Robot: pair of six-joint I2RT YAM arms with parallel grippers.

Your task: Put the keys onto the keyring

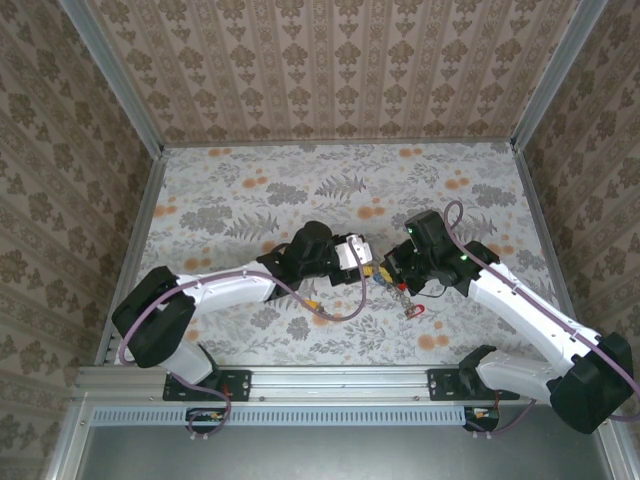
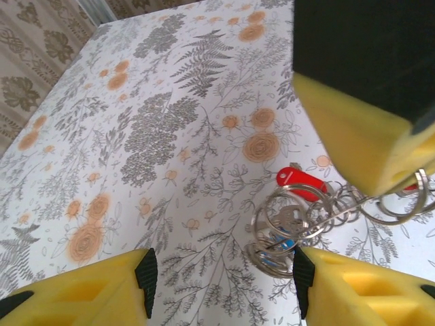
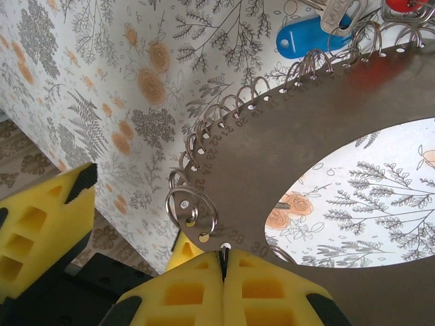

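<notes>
Floral cloth in grey and orange covers the table (image 1: 250,180), and above its middle the two arms meet over the work. The right gripper (image 3: 223,261) is clamped tight on the near edge of the flat grey metal oval keyring (image 3: 306,142), holding it up off the cloth; numbered holes run along the rim, and small steel split rings (image 3: 192,210) hang through many of them. The left gripper (image 2: 224,272) hovers just beside it with its yellow pads (image 2: 88,292) parted and nothing between them. As for progress, a blue-headed metal key (image 3: 302,35) and a red-headed metal key (image 2: 302,182) sit in the cluster of rings at the far end of the keyring and look already attached, though exactly how each one hangs is too tangled to tell. On the cloth near the left arm lies a small yellow object (image 1: 312,297), possibly a yellow-headed key waiting its turn; it is too small to be sure. So the job appears partly done, with at least one key probably left to fetch and thread, and the free left gripper is the likely one to fetch it. Around the table stand upright walls (image 1: 330,60) papered in a brown damask pattern, joined by pale metal corner posts, and a ribbed aluminium rail (image 1: 330,380) carries the arm bases along the near edge.
</notes>
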